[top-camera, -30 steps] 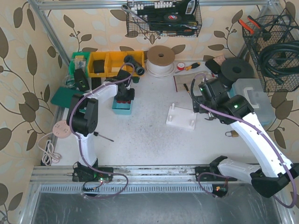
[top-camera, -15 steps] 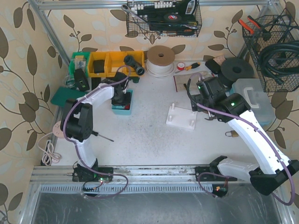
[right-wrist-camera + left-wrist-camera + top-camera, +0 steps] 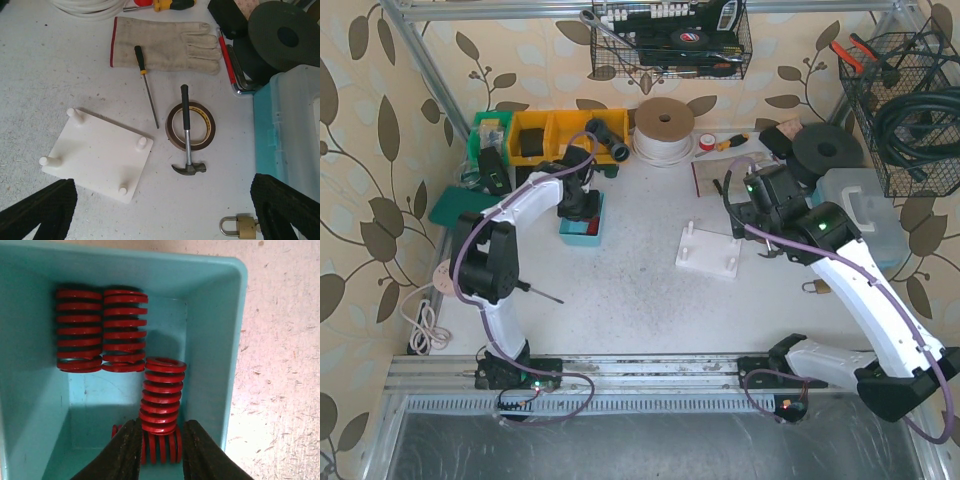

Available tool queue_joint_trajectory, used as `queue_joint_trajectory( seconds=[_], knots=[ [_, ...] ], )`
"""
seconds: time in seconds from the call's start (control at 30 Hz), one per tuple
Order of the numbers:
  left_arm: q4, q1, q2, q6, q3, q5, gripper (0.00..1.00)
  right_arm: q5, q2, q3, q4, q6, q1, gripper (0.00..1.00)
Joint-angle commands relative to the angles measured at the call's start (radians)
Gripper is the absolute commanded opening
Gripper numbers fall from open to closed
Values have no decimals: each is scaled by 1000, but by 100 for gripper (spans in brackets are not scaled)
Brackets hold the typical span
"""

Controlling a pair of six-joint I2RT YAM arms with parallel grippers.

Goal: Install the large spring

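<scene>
Red spring (image 3: 160, 395): coated metal coil with a satin sheen; the teal bin (image 3: 215, 340) is smooth moulded plastic, slightly glossy. Table top (image 3: 280, 365) is matt white, rough and speckled. Peg plate (image 3: 97, 155) is matt white plastic, glove (image 3: 165, 47) coarse woven cloth, hammer (image 3: 185, 125) has a dull steel head and black rubbery grip, padlock (image 3: 246, 226) is shiny brass.

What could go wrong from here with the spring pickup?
1. The left tool is part open over the red spring's near end; if gripped there, it could pivot or slip on lifting.
2. Under it lies another spring, and the bin wall is close; either could snag.
3. The white peg plate lies unheld, the right tool open; it may shift when pressed.
</scene>
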Motion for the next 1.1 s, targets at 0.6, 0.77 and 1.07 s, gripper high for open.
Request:
queue_joint_trajectory(
  seconds=[0.6,0.77,1.07],
  knots=[
    [24,-9,164,12,-14,23,32,33,2,25,-3,-43,-7,94],
    [44,-11,188,26,-6,22,32,36,-2,20,0,-54,-10,94],
    [14,-14,221,32,32,-4,39,46,-18,6,0,-54,-14,94]
  ],
)
